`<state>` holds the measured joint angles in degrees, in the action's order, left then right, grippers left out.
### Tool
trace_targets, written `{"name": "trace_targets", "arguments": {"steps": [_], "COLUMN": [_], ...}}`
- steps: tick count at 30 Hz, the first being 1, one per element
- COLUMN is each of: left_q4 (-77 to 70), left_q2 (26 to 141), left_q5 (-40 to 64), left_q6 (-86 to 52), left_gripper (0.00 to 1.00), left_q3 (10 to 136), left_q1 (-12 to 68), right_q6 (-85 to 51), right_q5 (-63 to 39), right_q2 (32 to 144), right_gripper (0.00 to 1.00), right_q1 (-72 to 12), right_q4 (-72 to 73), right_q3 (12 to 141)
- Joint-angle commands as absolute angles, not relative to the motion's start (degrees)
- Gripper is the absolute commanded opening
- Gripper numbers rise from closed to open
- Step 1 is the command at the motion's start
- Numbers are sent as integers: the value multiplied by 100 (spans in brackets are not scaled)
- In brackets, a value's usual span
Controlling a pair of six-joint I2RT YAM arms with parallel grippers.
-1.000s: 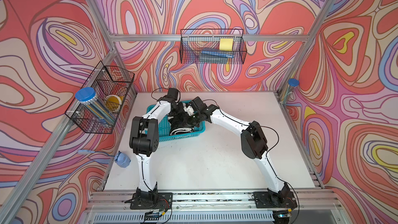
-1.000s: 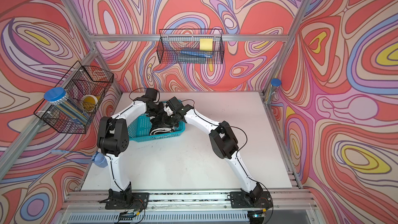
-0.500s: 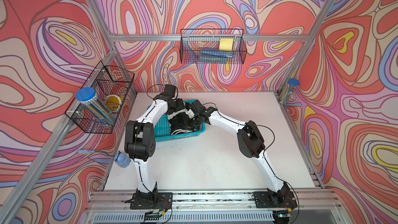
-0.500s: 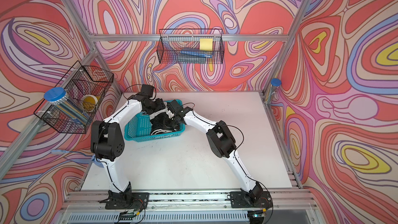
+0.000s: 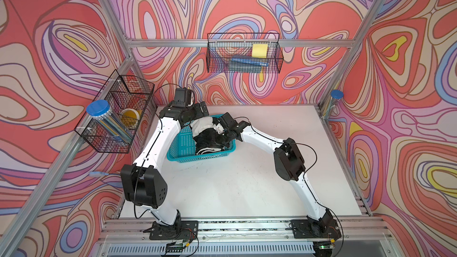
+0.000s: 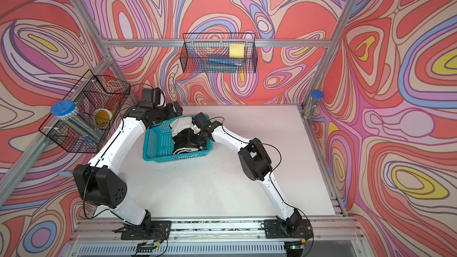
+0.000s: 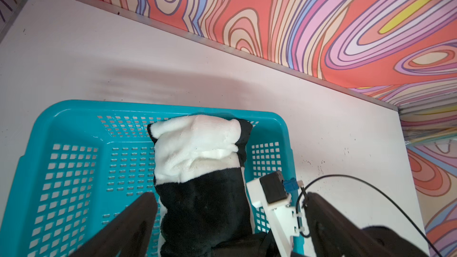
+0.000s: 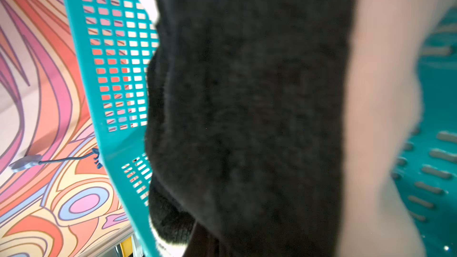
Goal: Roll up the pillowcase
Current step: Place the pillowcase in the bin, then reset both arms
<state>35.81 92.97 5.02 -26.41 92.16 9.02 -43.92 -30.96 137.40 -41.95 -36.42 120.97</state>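
Note:
The pillowcase (image 5: 206, 132) (image 6: 184, 132) lies bundled as a black and white roll inside the teal basket (image 5: 183, 144) (image 6: 158, 144), along its right side. My left gripper (image 5: 200, 111) (image 6: 176, 110) hovers open over the basket's far edge. In the left wrist view the left gripper (image 7: 230, 218) holds nothing, and the pillowcase (image 7: 197, 154) shows between its spread fingers (image 7: 138, 218). My right gripper (image 5: 222, 137) (image 6: 200, 135) reaches into the basket against the roll. The right wrist view is filled with black plush of the pillowcase (image 8: 247, 95), which hides the jaws.
A wire basket (image 5: 116, 112) with a blue-lidded jar (image 5: 99, 107) hangs on the left wall. Another wire basket (image 5: 243, 56) hangs on the back wall. A blue-capped tube (image 5: 336, 95) stands in the far right corner. Bare white table (image 5: 247, 181) lies in front of the basket.
My left gripper has opened, let go of the pillowcase and drawn back toward the far left. The left elbow swung toward the front. The right gripper stays in the basket.

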Motion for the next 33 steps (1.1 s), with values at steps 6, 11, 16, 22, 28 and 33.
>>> {"name": "trace_targets", "arguments": {"steps": [6,11,16,22,28,33], "left_q4": [3936,4094,2865,502,-2120,-2999], "left_q2": [8566,8236,7355,6860,6819,7353], "left_q5": [-89,-239,-857,-535,-1434,-1538], "left_q6": [-1706,-1586,-1598,-1947,-1104,-329], "left_gripper": [99,99,99,99,99,99], "left_q3": [8897,8626,7172,4971,3150,2396], "left_q1": [1559,1727,1560,540,354,330], "right_q6": [-4030,-3289,-1940,1175,495,116], "right_q5": [-2694,-1516,811,1919,-237,-595], "right_q2": [12821,11771,10855,10187,9273,8890], "right_gripper": [46,98,98,98,98,98], "right_q1": [-4025,-3320,-2262,-2080,-676,95], "right_q4": [-4417,-5085,-5395,-3378,-1750,-631], "right_q3": [12581,12085,11717,9427,7407,6477]}}
